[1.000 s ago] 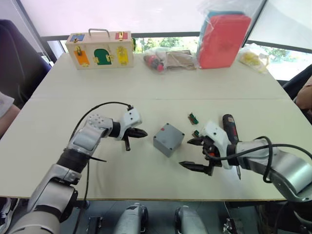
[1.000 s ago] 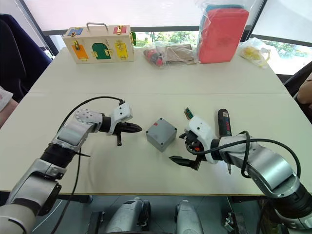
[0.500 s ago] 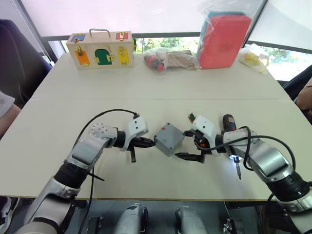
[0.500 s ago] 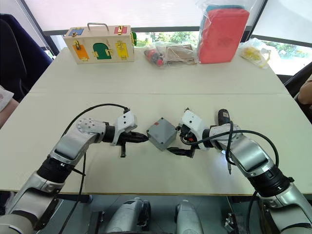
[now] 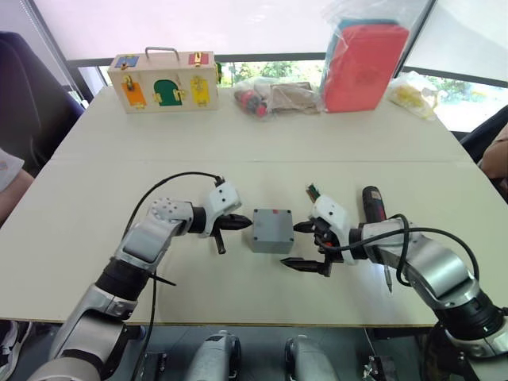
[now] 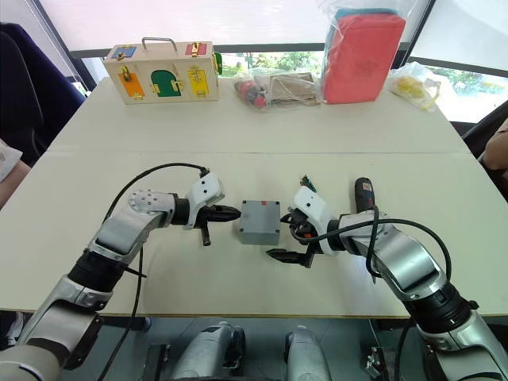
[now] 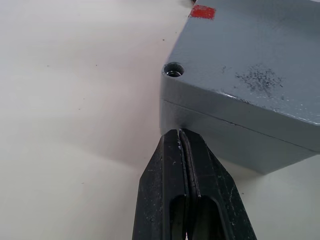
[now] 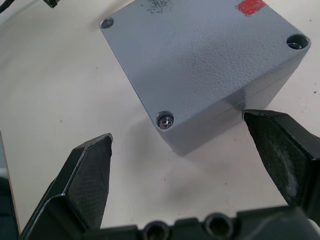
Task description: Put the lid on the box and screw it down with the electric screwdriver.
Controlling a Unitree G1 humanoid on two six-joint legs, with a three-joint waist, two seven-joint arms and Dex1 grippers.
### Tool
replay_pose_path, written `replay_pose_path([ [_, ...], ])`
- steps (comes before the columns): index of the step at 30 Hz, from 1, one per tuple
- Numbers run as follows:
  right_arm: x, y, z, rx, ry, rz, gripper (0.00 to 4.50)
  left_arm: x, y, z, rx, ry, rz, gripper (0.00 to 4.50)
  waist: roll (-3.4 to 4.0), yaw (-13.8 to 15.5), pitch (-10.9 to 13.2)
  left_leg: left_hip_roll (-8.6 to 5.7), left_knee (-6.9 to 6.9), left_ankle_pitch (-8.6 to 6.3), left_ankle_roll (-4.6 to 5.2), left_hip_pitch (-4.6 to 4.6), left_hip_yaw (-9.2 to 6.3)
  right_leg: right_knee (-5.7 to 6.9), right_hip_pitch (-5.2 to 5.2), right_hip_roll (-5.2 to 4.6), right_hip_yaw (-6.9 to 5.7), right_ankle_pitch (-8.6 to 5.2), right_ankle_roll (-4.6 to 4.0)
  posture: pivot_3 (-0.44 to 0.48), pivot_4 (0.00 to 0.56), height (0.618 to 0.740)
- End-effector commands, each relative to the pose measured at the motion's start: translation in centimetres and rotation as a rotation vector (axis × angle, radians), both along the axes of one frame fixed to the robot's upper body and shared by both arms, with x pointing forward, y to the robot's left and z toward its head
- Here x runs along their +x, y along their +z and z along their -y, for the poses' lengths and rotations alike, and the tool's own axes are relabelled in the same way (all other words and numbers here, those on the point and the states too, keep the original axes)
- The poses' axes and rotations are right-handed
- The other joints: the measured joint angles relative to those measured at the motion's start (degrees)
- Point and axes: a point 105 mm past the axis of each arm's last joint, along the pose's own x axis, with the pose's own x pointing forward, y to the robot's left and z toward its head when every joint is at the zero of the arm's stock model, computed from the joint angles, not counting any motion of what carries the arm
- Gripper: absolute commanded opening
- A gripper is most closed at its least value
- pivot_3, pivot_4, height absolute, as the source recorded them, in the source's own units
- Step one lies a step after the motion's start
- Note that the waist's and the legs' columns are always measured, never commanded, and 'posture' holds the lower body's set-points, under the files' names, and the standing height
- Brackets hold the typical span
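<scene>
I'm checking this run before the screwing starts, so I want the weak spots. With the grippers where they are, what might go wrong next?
1. The left gripper, fingers shut, sits against one corner of the box; a further push there would likely spin or slide it.
2. The right gripper is open and holds nothing, so the box rests loose on the table.
3. The electric screwdriver lies close behind the right arm, which may knock it.

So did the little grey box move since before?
Yes. The box has turned: its edges now run square to the table's front edge, where earlier it sat cornerwise. Its spot stays about the same.
</scene>
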Motion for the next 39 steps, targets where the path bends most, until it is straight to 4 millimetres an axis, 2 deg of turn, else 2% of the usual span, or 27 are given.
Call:
replay_pose_path([
  [1,-0.5,2.7,0.3,0.037,0.014,0.062,4.47,0.0,1.7,0.3,-0.038,-0.024,0.048,0.0,0.0,0.0,0.0,0.0,0.0,0.0,0.0,0.0,0.0,0.0,0.0,0.0,0.0,0.0,0.0,0.0,0.15,0.74],
  [2,-0.7,2.9,0.5,0.039,0.014,0.063,4.47,0.0,1.8,0.2,-0.038,-0.025,0.048,0.0,0.0,0.1,0.0,0.0,0.0,-0.01,0.01,0.0,0.0,0.0,0.0,0.0,0.0,0.0,0.0,0.0,0.15,0.74],
  [5,-0.7,6.1,1.9,0.149,-0.025,0.054,4.47,-0.7,2.9,-0.9,-0.052,-0.05,0.029,0.0,0.0,0.0,0.0,0.0,0.01,-0.05,0.08,0.0,0.0,0.0,0.0,-0.01,0.01,0.0,0.0,0.0,0.15,0.74],
  [7,0.2,7.6,3.1,0.207,-0.087,0.076,4.47,-0.8,3.9,-1.5,-0.078,-0.047,0.025,0.0,0.0,-0.1,0.0,0.01,0.0,-0.05,0.09,0.01,-0.01,0.01,-0.01,-0.01,0.03,0.0,0.0,0.0,0.15,0.74],
  [9,2.0,8.3,4.4,0.231,-0.178,0.115,4.47,-0.5,5.5,-1.8,-0.143,-0.027,0.026,0.0,0.0,-0.1,0.0,0.02,0.0,-0.05,0.08,0.02,-0.01,0.02,-0.01,-0.01,0.04,0.0,0.0,0.0,0.15,0.74],
  [11,5.0,8.0,6.0,0.243,-0.324,0.159,4.47,-0.3,7.2,-1.8,-0.216,-0.02,0.026,0.0,-0.05,0.0,0.0,0.02,0.0,-0.07,0.11,0.05,-0.01,0.01,0.0,-0.01,0.04,0.0,0.0,0.0,0.15,0.74],
  [13,7.1,6.9,6.9,0.2,-0.404,0.193,4.47,-0.3,8.2,-1.6,-0.263,-0.024,0.025,0.0,-0.1,0.0,-0.1,0.02,0.0,-0.03,0.04,0.07,-0.01,0.02,0.0,0.0,0.04,0.0,-0.01,0.0,0.15,0.74],
  [18,10.2,4.3,6.8,0.147,-0.444,0.221,4.47,-0.5,9.1,-0.8,-0.285,-0.027,0.045,0.0,-0.1,-0.3,-0.1,-0.02,-0.03,0.11,-0.18,0.05,0.09,0.04,-0.02,0.02,0.09,0.0,-0.01,0.0,0.15,0.74],
  [22,11.2,3.2,6.8,0.123,-0.466,0.222,3.61,-0.9,8.9,-0.4,-0.275,-0.031,0.052,0.0,-0.09,-0.5,-0.1,-0.01,-0.03,0.12,-0.2,0.05,0.12,0.06,-0.03,0.04,0.11,0.0,0.0,0.0,0.15,0.74],
  [27,11.4,2.5,6.4,0.135,-0.474,0.214,1.57,-1.4,8.2,-0.6,-0.264,-0.021,0.039,0.0,-0.09,-0.5,-0.1,-0.01,-0.03,0.12,-0.21,0.06,0.11,0.06,-0.03,0.05,0.14,0.0,0.0,0.0,0.15,0.74],
  [28,11.4,2.4,6.4,0.134,-0.476,0.212,1.39,-1.4,8.2,-0.6,-0.262,-0.02,0.037,0.0,-0.1,-0.4,-0.1,-0.01,-0.03,0.12,-0.21,0.06,0.11,0.06,-0.03,0.05,0.14,0.0,0.0,0.0,0.15,0.74],
  [39,11.7,1.4,6.9,0.108,-0.502,0.214,1.39,-1.5,7.9,-0.4,-0.259,-0.025,0.03,0.0,-0.09,-0.3,-0.1,-0.01,-0.03,0.13,-0.23,0.06,0.11,0.07,-0.03,0.06,0.14,0.0,0.0,0.0,0.15,0.74],
])
